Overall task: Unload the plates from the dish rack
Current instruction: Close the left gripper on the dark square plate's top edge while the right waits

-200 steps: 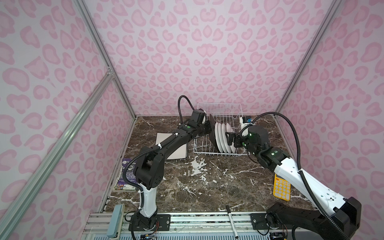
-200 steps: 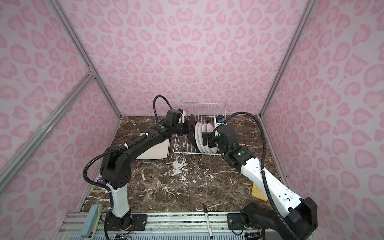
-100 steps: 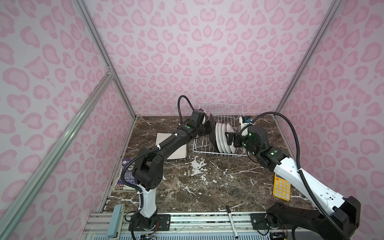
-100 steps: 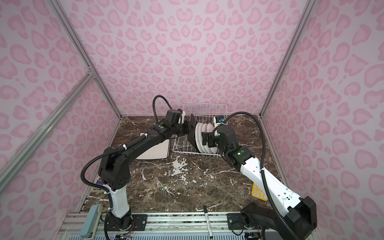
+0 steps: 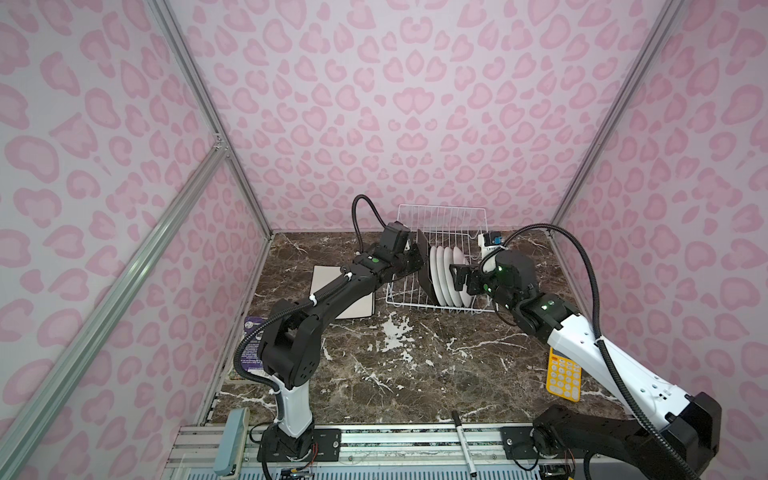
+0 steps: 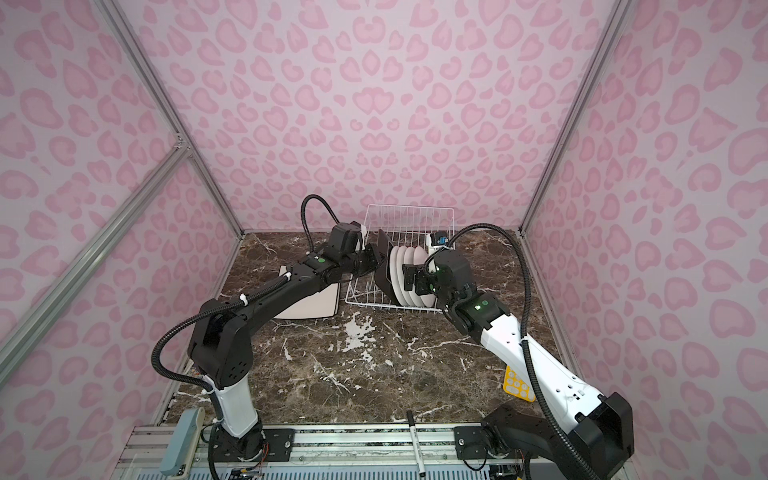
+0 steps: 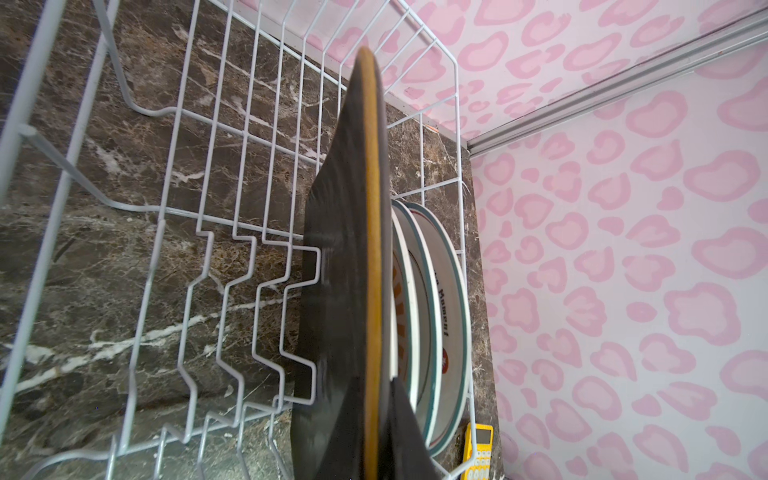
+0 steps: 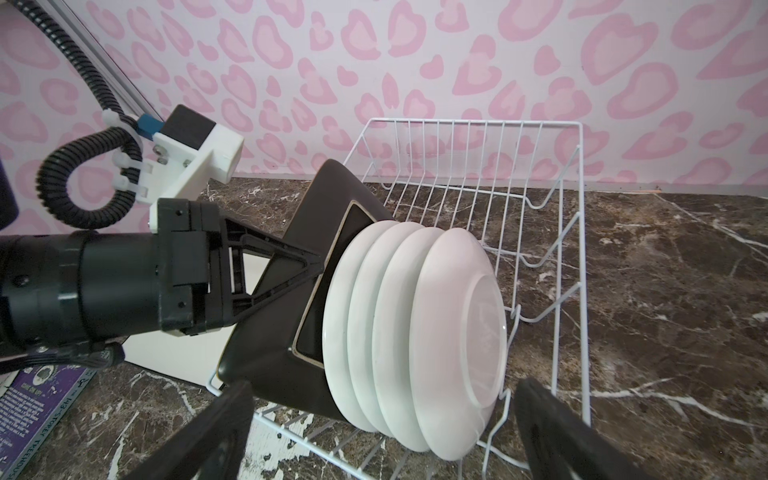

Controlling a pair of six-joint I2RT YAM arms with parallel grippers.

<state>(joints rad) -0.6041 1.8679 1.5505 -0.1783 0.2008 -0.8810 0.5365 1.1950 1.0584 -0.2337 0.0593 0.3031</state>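
High pair, close wrists (rack [image 5: 443,224] shared)

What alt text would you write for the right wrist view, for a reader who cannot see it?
The left gripper is shut on the edge of a dark square plate in a white wire dish rack, with four round white plates lined up beside it. The right gripper, jaws open, frames the foreground above a brown marble table.
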